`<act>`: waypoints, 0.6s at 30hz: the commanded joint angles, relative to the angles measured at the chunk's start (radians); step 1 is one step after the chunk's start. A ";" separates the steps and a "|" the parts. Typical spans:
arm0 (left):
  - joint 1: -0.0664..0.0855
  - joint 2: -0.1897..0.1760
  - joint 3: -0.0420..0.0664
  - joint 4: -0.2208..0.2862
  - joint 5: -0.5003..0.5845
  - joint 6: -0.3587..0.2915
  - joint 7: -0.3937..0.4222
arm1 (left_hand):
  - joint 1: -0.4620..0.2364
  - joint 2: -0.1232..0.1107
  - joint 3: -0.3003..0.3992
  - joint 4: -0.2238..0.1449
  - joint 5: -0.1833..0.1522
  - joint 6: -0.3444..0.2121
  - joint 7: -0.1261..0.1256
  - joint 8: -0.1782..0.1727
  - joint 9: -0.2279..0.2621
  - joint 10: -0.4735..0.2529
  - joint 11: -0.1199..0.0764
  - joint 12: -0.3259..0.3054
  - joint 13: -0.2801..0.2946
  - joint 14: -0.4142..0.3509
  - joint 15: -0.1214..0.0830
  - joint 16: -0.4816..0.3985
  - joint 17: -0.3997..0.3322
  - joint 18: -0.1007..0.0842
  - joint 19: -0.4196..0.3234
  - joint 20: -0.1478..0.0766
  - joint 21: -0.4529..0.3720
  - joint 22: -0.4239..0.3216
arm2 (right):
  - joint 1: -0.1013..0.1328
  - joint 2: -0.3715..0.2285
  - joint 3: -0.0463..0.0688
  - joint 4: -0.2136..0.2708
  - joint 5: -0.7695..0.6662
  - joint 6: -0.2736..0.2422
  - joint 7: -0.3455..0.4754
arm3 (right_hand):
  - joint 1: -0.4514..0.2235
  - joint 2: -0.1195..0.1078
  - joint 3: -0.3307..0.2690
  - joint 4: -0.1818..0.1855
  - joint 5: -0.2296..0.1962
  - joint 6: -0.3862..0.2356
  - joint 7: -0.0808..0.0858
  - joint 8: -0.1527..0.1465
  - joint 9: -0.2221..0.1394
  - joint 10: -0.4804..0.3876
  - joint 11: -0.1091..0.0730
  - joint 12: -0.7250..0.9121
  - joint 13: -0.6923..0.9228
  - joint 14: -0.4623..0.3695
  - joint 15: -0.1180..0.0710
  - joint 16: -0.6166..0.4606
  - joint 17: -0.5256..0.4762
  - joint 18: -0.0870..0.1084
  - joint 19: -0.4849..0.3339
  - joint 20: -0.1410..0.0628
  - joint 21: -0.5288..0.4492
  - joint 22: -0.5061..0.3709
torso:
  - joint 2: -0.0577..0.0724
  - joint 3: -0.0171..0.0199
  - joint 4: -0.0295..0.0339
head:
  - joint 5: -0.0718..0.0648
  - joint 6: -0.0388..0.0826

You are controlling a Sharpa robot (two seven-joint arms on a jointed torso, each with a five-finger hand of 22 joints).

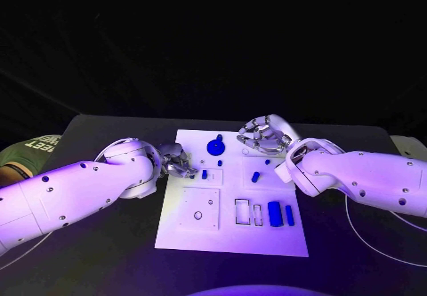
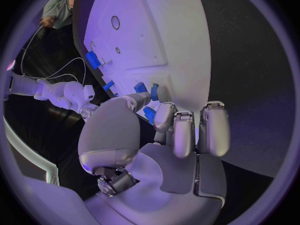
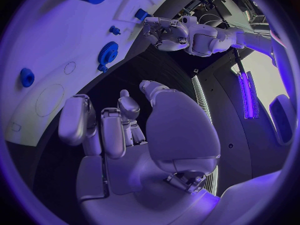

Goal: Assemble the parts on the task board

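The white board (image 1: 233, 237) is lying in the middle of the black table (image 1: 356, 246), running from the centre of the head view down toward the lower middle. Near its top edge a round blue gear (image 1: 216, 147) is sitting, with a small blue peg (image 1: 219, 163) just below it. Further down, toward the left of the board, a small blue block (image 1: 203, 174) is standing just beside the fingertips of the left hand (image 1: 176, 161). To the right of centre another small peg (image 1: 267, 162) and a short blue piece (image 1: 255, 177) are lying apart from each other. In the lower right part of the board a blue cylinder (image 1: 275, 213) and a slim blue bar (image 1: 289, 214) are lying side by side, next to two empty rectangular slots (image 1: 243, 211).

The left hand is reaching in from the left of the frame to the board's left edge. In the left wrist view its fingers (image 2: 181, 132) are curling down close together over the board, and blue parts (image 2: 150, 114) are showing right at the fingertips; whether it is pinching one I cannot tell.

The right hand (image 1: 263, 135) is hovering at the board's upper right corner, to the right of the gear. In the right wrist view its fingers (image 3: 112, 130) are loosely bent and apart, holding nothing.
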 commanded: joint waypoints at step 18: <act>0.000 -0.002 0.001 0.011 0.012 0.014 -0.001 | -0.019 -0.004 -0.013 0.015 -0.002 0.008 -0.001 -0.006 -0.002 0.006 0.000 0.006 0.003 0.102 -0.007 0.006 0.262 -0.011 0.008 0.002 0.005 0.001 | -0.001 0.001 0.000 0.000 -0.005 0.003 0.009 | -0.008 0.000 0.002 0.001 0.005 0.000 -0.004 0.004 -0.001 0.004 -0.002 0.004 -0.001 0.036 -0.008 -0.005 0.001 0.004 0.007 -0.002 -0.005 0.080 | 0.000 0.0007 -0.0003 | 0.000 -0.001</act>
